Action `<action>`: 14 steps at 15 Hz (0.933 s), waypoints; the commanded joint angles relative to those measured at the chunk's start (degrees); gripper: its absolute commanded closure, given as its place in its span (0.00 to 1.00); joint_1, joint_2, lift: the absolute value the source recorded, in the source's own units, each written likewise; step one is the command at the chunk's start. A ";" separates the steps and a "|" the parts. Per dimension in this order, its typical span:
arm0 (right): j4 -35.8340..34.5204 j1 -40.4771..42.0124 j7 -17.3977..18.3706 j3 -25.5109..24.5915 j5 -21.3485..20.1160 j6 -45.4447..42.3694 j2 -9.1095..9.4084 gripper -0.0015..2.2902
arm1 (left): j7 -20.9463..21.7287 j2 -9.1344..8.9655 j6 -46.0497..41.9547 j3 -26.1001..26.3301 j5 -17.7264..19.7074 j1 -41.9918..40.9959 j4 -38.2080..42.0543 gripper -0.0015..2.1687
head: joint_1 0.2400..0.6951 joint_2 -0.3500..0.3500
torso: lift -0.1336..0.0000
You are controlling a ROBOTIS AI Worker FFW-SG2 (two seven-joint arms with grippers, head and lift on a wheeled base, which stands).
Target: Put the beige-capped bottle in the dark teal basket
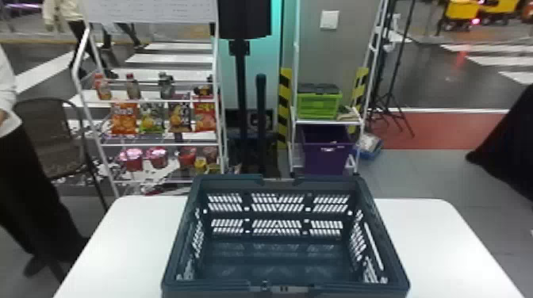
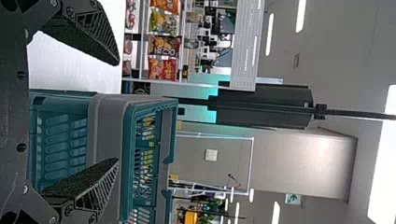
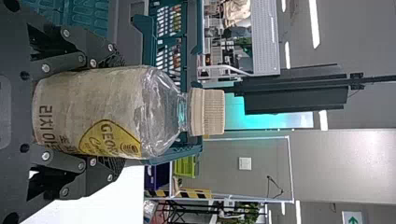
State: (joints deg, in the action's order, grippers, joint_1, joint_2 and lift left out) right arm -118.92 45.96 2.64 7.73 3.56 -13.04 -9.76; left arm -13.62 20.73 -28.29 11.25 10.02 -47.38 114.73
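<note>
The basket (image 1: 206, 286) stands on the surface (image 1: 119, 245). Behind, left, a display rack (image 1: 81, 51) holds bottles (image 1: 133, 89) above 4 snack bags (image 1: 124, 119), cups (image 1: 158, 157) below; right, a shelving unit (image 1: 329, 122) holds a crate (image 1: 319, 107) above a bin (image 1: 323, 160).

Head view peers down over the basket (image 1: 230, 181) — wrist views, low and close, face forward — all three catch it and the black stand (image 1: 240, 71)!

Entry from above is allowed by the open top of the basket (image 1: 214, 288), but level passage is barred by its four walls. Room is given over the white table (image 1: 127, 237) to the left and right; far left, a snack rack (image 1: 166, 143) is met.
</note>
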 commanded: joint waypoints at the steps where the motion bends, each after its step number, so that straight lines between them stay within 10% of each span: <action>1: -0.09 0.01 -0.01 0.00 -0.04 0.00 0.00 1.00 | 0.00 0.01 -0.05 0.00 0.00 -0.08 0.05 0.07 | 0.57 0.50 | 1.00; 14: -2.99 0.10 -0.01 -0.09 -0.31 1.58 -0.18 1.00 | 0.00 0.10 -0.05 0.00 0.00 -0.34 0.67 0.07 | 0.57 0.50 | 1.00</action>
State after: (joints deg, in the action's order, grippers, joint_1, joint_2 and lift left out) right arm -120.68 46.06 2.64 7.73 3.29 -12.25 -9.89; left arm -13.62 20.81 -28.34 11.25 10.02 -47.72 115.32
